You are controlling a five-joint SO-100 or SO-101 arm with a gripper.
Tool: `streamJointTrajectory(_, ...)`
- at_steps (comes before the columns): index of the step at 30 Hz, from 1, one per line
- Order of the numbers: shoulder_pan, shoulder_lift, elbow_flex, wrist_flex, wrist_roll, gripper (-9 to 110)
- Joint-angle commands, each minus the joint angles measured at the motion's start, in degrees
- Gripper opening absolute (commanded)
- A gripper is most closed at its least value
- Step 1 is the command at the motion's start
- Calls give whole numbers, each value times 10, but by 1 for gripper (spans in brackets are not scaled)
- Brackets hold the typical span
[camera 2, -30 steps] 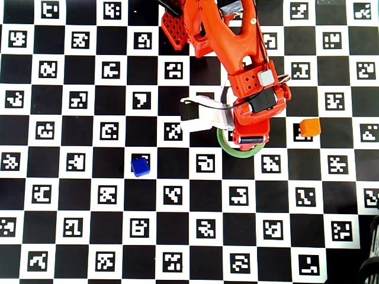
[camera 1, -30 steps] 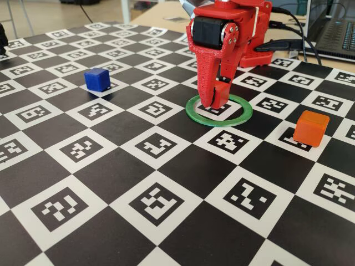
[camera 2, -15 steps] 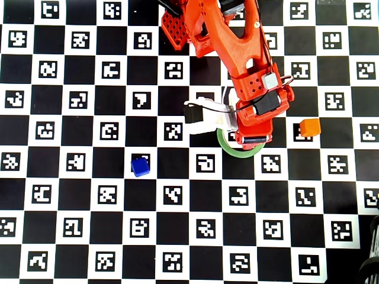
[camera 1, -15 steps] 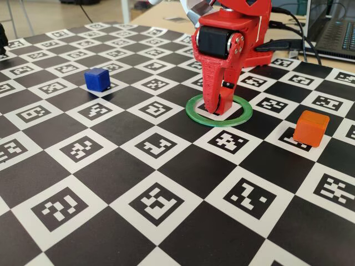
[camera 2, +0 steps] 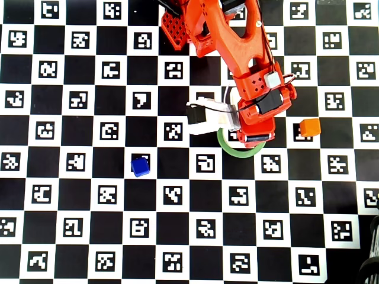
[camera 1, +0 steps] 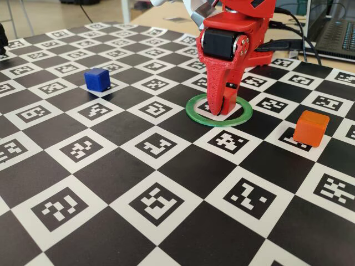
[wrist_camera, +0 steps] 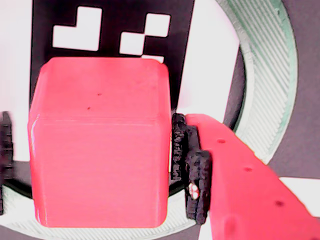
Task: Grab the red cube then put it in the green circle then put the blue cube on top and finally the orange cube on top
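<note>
The red cube stands on the board inside the green circle, between my jaws. In the wrist view a strip of board shows between the left pad and the cube, and a thin slit at the right pad. My gripper points down into the green circle, open narrowly around the red cube. The blue cube sits far left, the orange cube to the right. The overhead view shows the blue cube, orange cube and green circle; the arm hides the red cube there.
The board is a black-and-white checker of printed markers. A laptop and black cables lie behind its far right edge. My arm's base stands at the top middle of the overhead view.
The gripper moved the red cube slightly down and right within the green circle. The cube now rests on the board with the jaws eased off it. The blue and orange cubes have not moved.
</note>
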Motion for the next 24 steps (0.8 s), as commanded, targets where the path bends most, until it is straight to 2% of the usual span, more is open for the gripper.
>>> streamJointTrajectory(1, -3, 11, -1, -1, 1, 27)
streamJointTrajectory(10, 12, 41, -16, 37, -5, 31)
streamJointTrajectory(18, 45, 131, -113, 172, -46, 32)
streamJointTrajectory(24, 128, 156, -200, 268, -103, 33)
